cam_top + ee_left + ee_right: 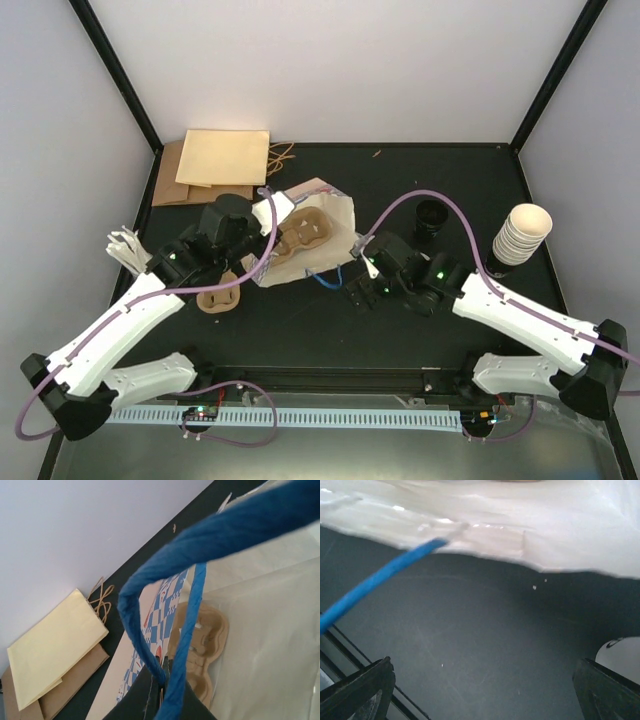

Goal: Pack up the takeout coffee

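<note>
We could not pick out the lone cream cup; only a round black lid showed, near the cup stack. The left gripper pinched the blue handle of the bag; the right gripper gaped empty, its fingers cropped.

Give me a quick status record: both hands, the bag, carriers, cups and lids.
left hand: shut on blue handle
right hand: open, holding nothing, beside bag's edge
bag: standing open, carrier inside
second carrier: on table by left arm
cup stack: far right, untouched
black lids: left of cup stack
</note>
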